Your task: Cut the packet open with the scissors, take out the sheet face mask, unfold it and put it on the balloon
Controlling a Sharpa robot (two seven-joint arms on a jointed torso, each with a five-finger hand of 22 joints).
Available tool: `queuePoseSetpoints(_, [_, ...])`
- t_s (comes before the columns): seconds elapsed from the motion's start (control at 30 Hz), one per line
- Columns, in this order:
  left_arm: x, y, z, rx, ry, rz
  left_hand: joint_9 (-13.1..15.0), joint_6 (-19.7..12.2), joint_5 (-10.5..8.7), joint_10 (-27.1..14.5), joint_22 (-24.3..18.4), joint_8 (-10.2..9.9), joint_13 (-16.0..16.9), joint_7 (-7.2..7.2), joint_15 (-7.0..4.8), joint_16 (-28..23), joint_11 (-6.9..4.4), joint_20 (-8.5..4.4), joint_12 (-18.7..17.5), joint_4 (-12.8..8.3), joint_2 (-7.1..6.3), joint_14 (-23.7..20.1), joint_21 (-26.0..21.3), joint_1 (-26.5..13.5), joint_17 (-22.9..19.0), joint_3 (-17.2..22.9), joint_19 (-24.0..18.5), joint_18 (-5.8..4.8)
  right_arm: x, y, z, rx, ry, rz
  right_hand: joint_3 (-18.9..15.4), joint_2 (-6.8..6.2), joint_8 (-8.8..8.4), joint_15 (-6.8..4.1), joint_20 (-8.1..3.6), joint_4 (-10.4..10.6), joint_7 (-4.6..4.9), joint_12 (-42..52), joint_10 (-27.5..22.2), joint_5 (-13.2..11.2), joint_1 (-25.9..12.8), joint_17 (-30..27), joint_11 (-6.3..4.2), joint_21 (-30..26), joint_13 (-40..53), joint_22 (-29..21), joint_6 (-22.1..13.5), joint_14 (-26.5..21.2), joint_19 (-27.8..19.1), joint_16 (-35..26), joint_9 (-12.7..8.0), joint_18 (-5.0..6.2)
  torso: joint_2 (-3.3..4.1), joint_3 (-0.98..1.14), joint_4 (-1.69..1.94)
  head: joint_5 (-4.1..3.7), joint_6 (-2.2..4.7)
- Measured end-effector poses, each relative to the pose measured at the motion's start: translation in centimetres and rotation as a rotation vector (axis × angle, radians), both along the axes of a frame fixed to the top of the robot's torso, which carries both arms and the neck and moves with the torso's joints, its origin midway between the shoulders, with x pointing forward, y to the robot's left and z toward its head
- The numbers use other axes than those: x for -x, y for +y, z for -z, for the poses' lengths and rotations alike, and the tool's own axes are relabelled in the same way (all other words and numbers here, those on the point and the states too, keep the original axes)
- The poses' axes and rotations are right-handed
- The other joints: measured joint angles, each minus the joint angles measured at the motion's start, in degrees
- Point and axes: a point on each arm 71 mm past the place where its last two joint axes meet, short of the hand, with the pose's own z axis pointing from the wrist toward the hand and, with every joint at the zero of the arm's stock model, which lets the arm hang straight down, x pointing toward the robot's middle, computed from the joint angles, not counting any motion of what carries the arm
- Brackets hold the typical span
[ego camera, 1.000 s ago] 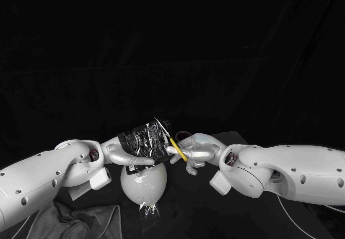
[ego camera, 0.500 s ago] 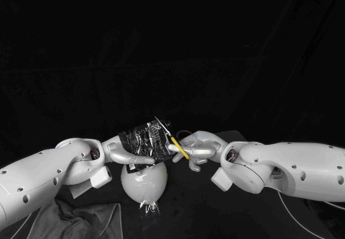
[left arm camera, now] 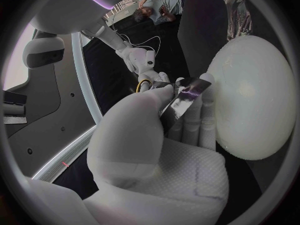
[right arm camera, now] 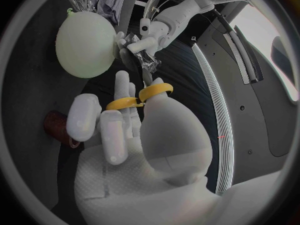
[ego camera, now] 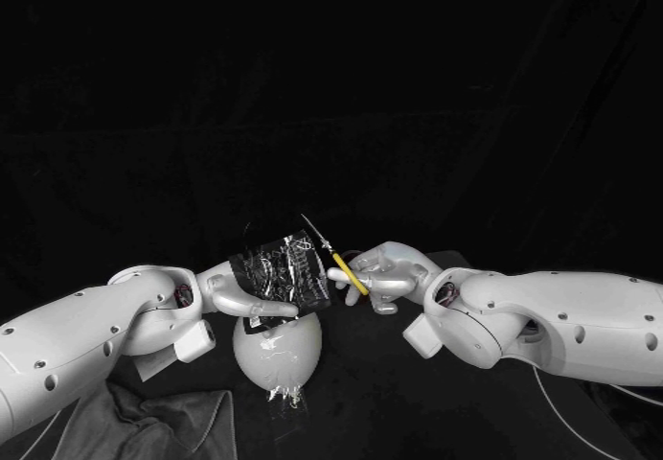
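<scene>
Head view: grips crinkled shiny dark packet (ego camera: pixel 284 273) in left hand (ego camera: pixel 249 299) just above pale oval balloon (ego camera: pixel 277 353); holds yellow-handled scissors (ego camera: pixel 341 271) in right hand (ego camera: pixel 390 280), blades at packet's edge. Left wrist view: pinches packet beside balloon, print unreadable. Right wrist view: hooks fingers (right arm camera: pixel 115 130) through yellow loops.

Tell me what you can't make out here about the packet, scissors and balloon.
- What the packet holds: hidden by its shiny wrap, every view.
- Whether the packet is cut yet: head view, glare on it, edge too small.
- Whether the scissors blades are apart: head view, too thin.
- The balloon top: head view, covered by the left hand and packet.
</scene>
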Motion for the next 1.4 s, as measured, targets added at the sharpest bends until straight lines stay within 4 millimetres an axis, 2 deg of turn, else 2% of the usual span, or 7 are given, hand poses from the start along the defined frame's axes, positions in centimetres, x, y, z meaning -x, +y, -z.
queuePoseSetpoints(0.17, [0.0,0.0,0.0,-0.002,-0.001,0.0,0.0,0.1,0.19,0.0,0.0,0.0,0.0,0.06,0.0,0.0,0.0,0.0,0.0,0.0,-0.01,0.0,0.0,0.0,0.0,0.0,0.0,-0.03,-0.2,-0.4,-0.1,-0.005,-0.014,0.034,-0.4,0.0,5.02,-0.88,-1.34,-0.2,-0.82,3.5,-0.7,0.0,0.0,0.5,-0.68,3.3,18.1,0.0,-0.8,0.1,2.0,1.3,6.9,-0.51,0.0,-0.02,0.01,-0.05,0.0])
queuePoseSetpoints(0.37, [0.0,0.2,0.0,-0.003,-0.002,-0.002,0.0,0.1,0.19,0.0,0.0,0.0,0.0,0.15,-0.04,0.0,0.0,0.0,0.0,0.0,-0.05,-0.2,0.0,-0.1,0.0,0.0,0.0,-0.05,-0.4,-1.3,-0.1,-0.012,-0.027,0.088,-0.3,0.13,6.9,-1.38,-1.64,-0.3,-1.23,3.5,-0.9,0.0,-0.1,0.7,-0.88,4.6,23.5,0.0,-1.2,0.0,2.7,1.8,9.9,-0.91,0.01,-0.05,0.03,-0.09,0.04])
queuePoseSetpoints(0.6, [0.0,0.6,-0.1,0.002,-0.002,-0.011,0.0,0.1,0.19,0.0,0.1,0.0,0.0,0.15,-0.04,0.0,0.0,0.0,0.0,0.0,0.04,-0.2,0.0,0.0,-0.1,0.0,0.0,-0.09,-0.4,-3.0,-0.2,-0.018,-0.038,0.153,-0.5,0.28,7.03,-1.49,-1.65,-0.6,-1.24,3.5,-1.0,0.0,-0.3,0.6,-0.99,4.6,23.8,-0.1,-1.2,-0.1,2.7,1.8,10.4,-0.93,0.02,-0.08,0.03,-0.08,-0.16])
queuePoseSetpoints(0.8, [0.1,1.6,-0.2,0.03,0.004,-0.042,0.0,0.1,0.18,0.0,0.1,-0.1,0.0,0.14,-0.04,0.0,0.01,0.03,0.0,0.0,0.27,-0.2,0.0,-0.1,-0.5,0.0,0.0,-0.13,-0.4,-4.3,-0.1,-0.025,-0.045,0.188,-0.7,0.28,7.05,-1.61,-1.65,-1.0,-1.74,3.5,-1.1,0.0,-0.3,0.5,-1.09,4.4,21.6,0.0,-1.7,0.0,2.7,1.8,10.7,-0.96,0.02,-0.12,0.04,0.1,-0.43])
queuePoseSetpoints(0.97, [0.2,2.9,-0.4,0.067,0.016,-0.085,0.0,0.1,0.16,0.0,0.1,-0.2,0.0,0.14,-0.21,0.0,0.01,0.21,0.0,-0.1,0.37,-0.4,0.0,-0.1,-0.7,0.1,-0.2,-0.15,-0.2,-5.1,0.4,-0.028,-0.045,0.205,-0.9,0.27,6.17,-1.7,-1.64,-1.2,-1.95,3.5,-1.1,0.0,-0.3,0.5,-1.11,4.1,18.8,0.0,-1.9,0.0,2.7,1.8,10.8,-1.2,0.02,-0.12,0.07,0.36,-0.81])
queuePoseSetpoints(1.17, [0.4,4.5,-0.7,0.119,0.034,-0.137,0.0,0.1,0.05,0.0,0.1,-0.2,0.0,0.13,-0.2,-0.3,0.01,0.2,0.0,-0.2,0.4,-0.5,0.0,-0.1,-1.1,0.2,-0.2,-0.18,0.2,-5.3,1.1,-0.029,-0.043,0.205,-1.4,0.04,4.91,-1.79,-1.32,-1.6,-2.16,3.7,-1.2,0.0,0.0,0.5,-1.19,3.5,15.3,0.0,-2.2,0.0,2.4,1.8,10.5,-1.3,0.02,-0.19,0.11,1.01,-1.33])
queuePoseSetpoints(1.4, [0.8,6.4,-1.1,0.169,0.051,-0.186,0.0,0.1,0.21,0.0,0.1,-0.4,0.0,0.12,-0.2,-0.3,0.02,0.21,0.0,-0.2,0.4,-0.5,0.0,-0.1,-1.2,0.2,-0.2,-0.22,0.3,-5.3,1.9,-0.027,-0.042,0.2,-1.5,-0.36,4.5,-1.85,-1.32,-1.8,-2.33,4.1,-1.4,0.0,0.3,0.5,-1.39,3.5,14.2,0.0,-2.0,0.0,2.4,1.7,10.3,-1.32,0.02,-0.29,0.3,2.09,-2.1])
